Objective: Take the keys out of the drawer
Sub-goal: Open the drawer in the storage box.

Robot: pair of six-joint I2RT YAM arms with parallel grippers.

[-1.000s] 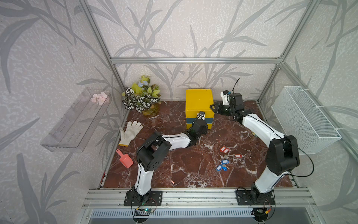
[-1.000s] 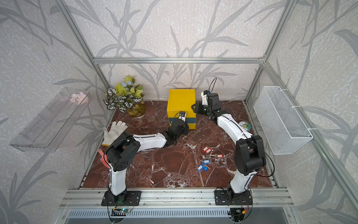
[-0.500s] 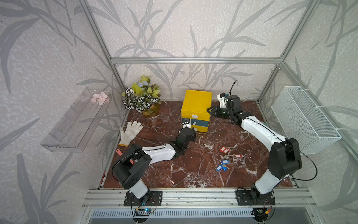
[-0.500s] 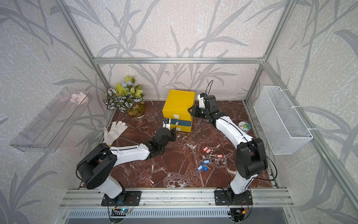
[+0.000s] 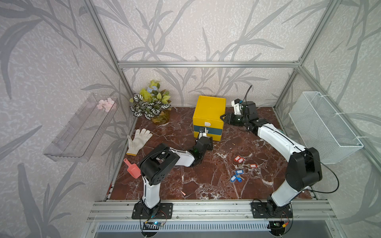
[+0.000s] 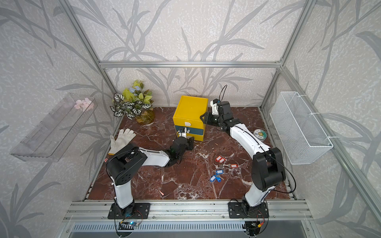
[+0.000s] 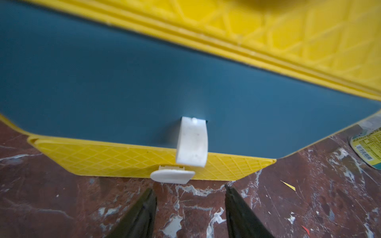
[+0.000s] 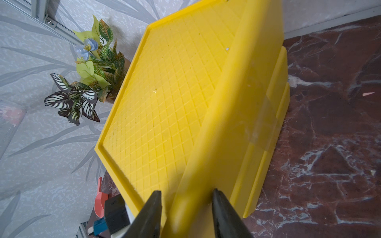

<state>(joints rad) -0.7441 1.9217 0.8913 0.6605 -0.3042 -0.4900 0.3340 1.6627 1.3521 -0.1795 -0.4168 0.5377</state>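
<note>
Over on the left, the left pincer (image 7: 189,188) is spread wide with nothing in it. It sits low by the desk (image 5: 206,181), just short of the white handle (image 7: 192,142) on the blue drawer (image 7: 123,82), which looks pushed in. Next over, the right pincer (image 8: 185,191) is pinching the top edge of the yellow box (image 5: 209,109) at its right side. The keys (image 5: 239,171), with red and blue tags, lie on the desk in front of the box, toward the right arm and well apart from both pincers.
</note>
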